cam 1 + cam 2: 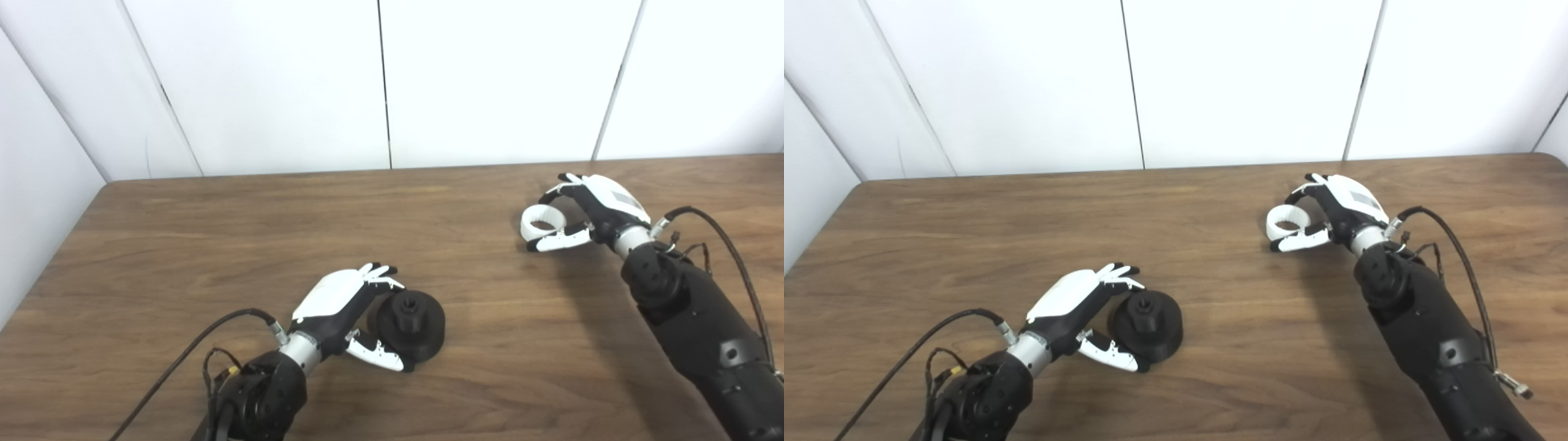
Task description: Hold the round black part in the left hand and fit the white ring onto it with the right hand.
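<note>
- left hand [346, 306] fingers around black part [411, 323], near left, on worktop [245, 233]
- right hand [591, 211] fingers around white ring [540, 222], far right
- parts well apart; fitting not yet done

A dark brown wood-grain worktop [343, 233] fills the near scene. Behind its far edge stand plain white wall panels [263, 86] divided by thin dark vertical seams, evenly lit.

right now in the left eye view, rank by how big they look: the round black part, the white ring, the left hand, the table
1. table
2. left hand
3. round black part
4. white ring: smallest, though it lies farther from the camera, which may shrink it
</note>
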Available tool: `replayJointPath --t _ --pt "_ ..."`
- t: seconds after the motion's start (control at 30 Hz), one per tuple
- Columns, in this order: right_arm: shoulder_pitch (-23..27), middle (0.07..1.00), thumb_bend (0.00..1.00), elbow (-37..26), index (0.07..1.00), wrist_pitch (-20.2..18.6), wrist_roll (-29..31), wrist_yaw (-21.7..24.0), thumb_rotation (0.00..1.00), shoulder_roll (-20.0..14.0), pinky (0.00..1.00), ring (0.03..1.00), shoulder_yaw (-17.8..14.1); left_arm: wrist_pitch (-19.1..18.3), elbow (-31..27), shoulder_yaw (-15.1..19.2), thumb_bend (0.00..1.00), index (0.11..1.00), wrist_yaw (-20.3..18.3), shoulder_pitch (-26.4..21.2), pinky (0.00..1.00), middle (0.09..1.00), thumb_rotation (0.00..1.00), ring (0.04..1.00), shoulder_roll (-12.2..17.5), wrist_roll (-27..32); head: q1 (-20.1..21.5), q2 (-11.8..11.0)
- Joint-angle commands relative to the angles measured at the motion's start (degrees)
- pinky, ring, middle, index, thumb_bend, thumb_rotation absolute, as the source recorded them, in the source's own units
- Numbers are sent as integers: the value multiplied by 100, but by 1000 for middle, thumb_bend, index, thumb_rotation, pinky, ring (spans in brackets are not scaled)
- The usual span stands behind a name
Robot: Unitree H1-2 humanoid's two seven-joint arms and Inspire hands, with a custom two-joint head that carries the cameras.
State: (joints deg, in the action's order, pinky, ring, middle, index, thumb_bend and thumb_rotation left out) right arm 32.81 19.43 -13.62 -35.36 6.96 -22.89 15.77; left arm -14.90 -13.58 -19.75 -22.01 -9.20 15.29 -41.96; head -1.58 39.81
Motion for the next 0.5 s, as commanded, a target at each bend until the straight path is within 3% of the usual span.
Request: replayJointPath --t 0.0,0.47 --pt "281 967 849 -93 721 180 -33 -125 356 -28 1000 1000 -20 21 -92 13 919 712 48 -164 946 959 286 1000 15 -48 -6 5" --pt "237 939 799 -66 675 324 -5 -223 315 11 1000 1000 -31 -21 -109 6 919 715 38 -156 948 959 292 1000 7 -85 -6 -4"
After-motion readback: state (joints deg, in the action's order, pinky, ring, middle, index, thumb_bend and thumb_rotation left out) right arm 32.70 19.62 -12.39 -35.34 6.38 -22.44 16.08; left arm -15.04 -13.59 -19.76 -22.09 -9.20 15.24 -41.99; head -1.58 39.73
